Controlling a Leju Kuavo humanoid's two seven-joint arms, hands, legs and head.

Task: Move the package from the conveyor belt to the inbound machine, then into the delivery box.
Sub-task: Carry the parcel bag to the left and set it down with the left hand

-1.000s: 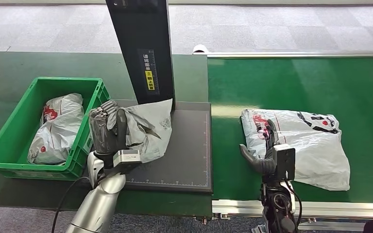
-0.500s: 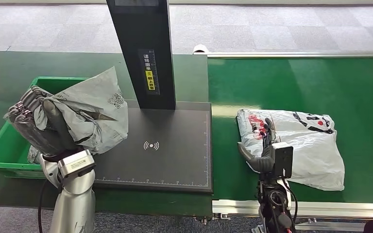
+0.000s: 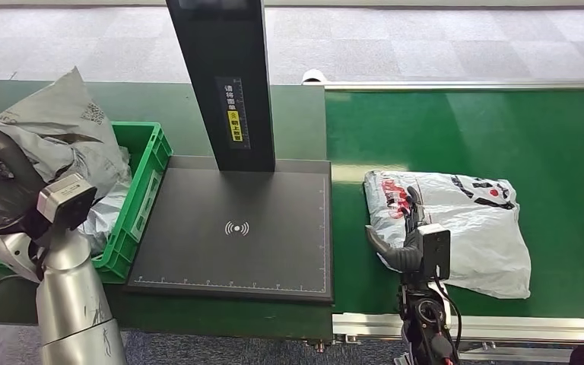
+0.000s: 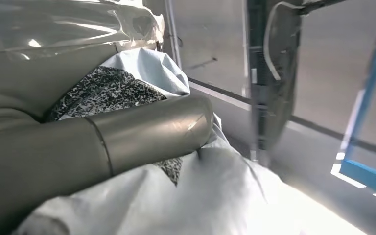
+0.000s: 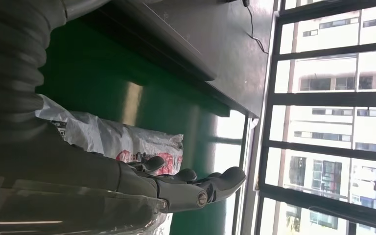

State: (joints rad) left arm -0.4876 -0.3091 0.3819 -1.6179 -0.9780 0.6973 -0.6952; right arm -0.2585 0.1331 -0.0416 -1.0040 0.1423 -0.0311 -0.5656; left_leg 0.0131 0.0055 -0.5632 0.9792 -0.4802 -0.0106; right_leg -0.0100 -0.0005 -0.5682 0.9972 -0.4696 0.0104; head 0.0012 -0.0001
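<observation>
Landmark: scanner pad (image 3: pixel 236 228), the dark flat plate w/ black post (image 3: pixel 220 76), set on the green table (image 3: pixel 296 122).

Grey package (image 3: pixel 53 133) is held by the left robot hand (image 3: pixel 0 182), fingers wrapped round its lower part. Pkg is lifted off the table, well to the left of the pad, above the green crate (image 3: pixel 144 182), which stands just beside the pad's left edge. A white bag (image 3: pixel 103 217) is seen lying inside the crate, partly hidden under the held pkg. In the left wrist view the thick thumb (image 4: pixel 127 137) is seen pressed into the pale wrap (image 4: pixel 215 191).

To the right of the pad, the green belt (image 3: pixel 464 129) carries a second package (image 3: pixel 464 220), white w/ red and black print, lying flat. Right robot hand (image 3: pixel 399 232) is seen at that pkg's near-left corner, on the side facing the pad; fingers spread and nothing gripped. Whether it touches the pkg can't be told. In the right wrist view its fingers (image 5: pixel 210 183) are stretched out over the printed wrap (image 5: pixel 122 139).
</observation>
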